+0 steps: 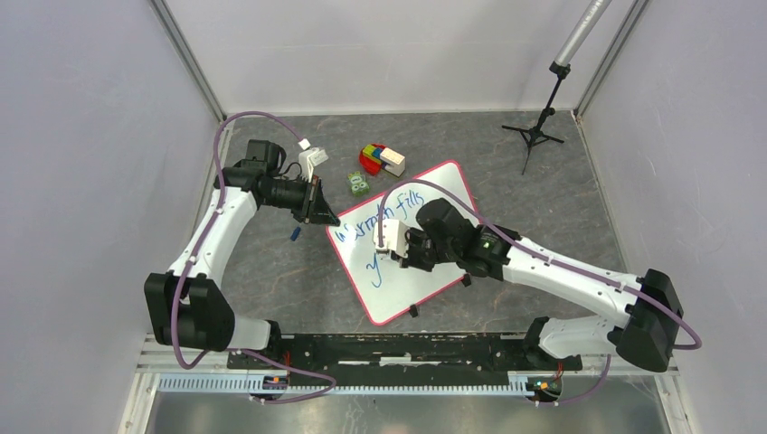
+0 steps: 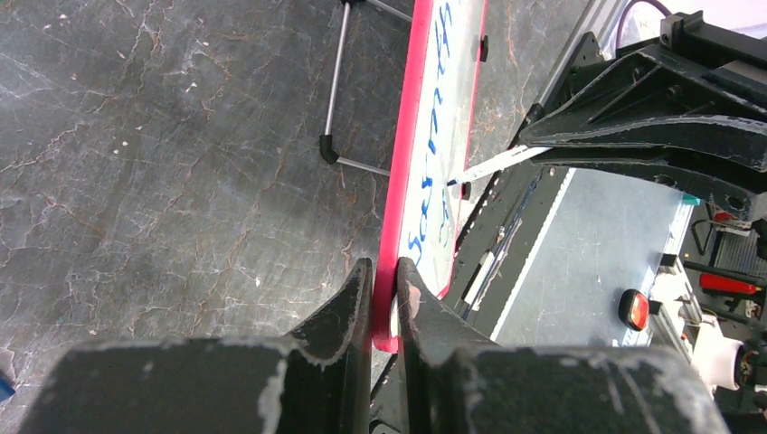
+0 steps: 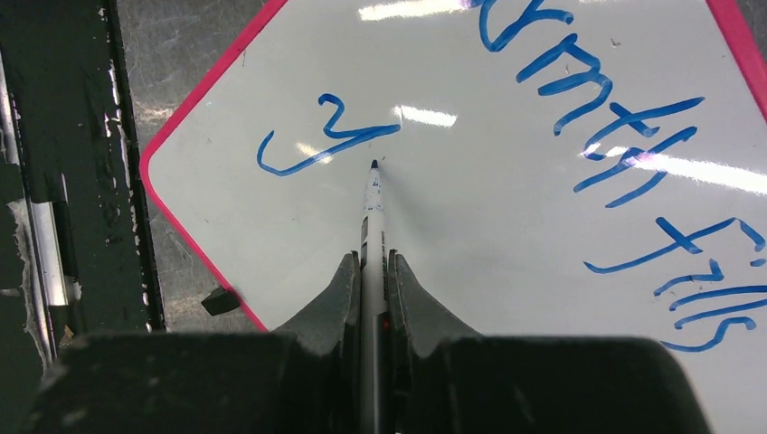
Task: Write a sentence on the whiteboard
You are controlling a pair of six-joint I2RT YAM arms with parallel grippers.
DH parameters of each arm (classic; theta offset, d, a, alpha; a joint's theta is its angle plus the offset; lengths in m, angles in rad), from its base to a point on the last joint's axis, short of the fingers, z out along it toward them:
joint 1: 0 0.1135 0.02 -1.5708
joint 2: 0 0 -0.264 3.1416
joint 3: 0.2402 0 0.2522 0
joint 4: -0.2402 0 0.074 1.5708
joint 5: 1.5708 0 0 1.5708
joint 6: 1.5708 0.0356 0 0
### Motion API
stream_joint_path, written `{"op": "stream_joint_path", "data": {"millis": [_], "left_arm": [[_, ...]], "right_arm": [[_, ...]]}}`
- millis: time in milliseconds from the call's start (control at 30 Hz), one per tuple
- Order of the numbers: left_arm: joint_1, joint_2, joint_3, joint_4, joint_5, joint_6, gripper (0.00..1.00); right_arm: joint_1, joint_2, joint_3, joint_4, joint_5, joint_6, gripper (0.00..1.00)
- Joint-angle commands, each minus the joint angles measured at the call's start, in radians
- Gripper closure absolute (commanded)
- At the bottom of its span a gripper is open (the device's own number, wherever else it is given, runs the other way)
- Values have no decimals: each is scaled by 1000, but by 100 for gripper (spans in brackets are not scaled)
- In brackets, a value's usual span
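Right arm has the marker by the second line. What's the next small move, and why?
Probably slide the marker tip slightly past the y and start the next letter. The first line, Warmth fills, is written; the second holds only that y, with the tip right beside it in the right hand. The left hand clamps the whiteboard rim, so the board should stay put.

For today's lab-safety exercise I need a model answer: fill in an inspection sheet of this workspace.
Surface: dark grey marbled tabletop.
Job's things: whiteboard lying askew; sentence reads "Warmth fills", a lone "y" below.
Clutter: coloured toy blocks, green packet, small blue item, all off the board.
End effectors: left end effector shut on the whiteboard's pink rim; right end effector shut on a marker, tip at the board.
Cables: purple cables loop along both arms.
Surroundings: tripod stand far right; plain walls.
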State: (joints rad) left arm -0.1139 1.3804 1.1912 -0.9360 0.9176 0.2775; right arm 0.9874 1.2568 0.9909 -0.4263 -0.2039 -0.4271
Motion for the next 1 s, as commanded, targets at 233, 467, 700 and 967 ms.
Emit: {"op": "stream_joint_path", "data": {"millis": [233,467,700,967], "left_arm": [[-9,-19,-15,26,-56,-5,98],[-10,-17,-14,26,-54,-4,98],[-9,-19,-14,26,-55,-5,98],[-9,-21,-14,26,-55,-6,98]], "right_arm": [[2,32,-16,21,-19,-7,100],[3,0,-61,-7,-18,-24,100],[0,-29,-63,-25,46,-51,100],[-22,-6,-13,-17,71,-52,100]]}}
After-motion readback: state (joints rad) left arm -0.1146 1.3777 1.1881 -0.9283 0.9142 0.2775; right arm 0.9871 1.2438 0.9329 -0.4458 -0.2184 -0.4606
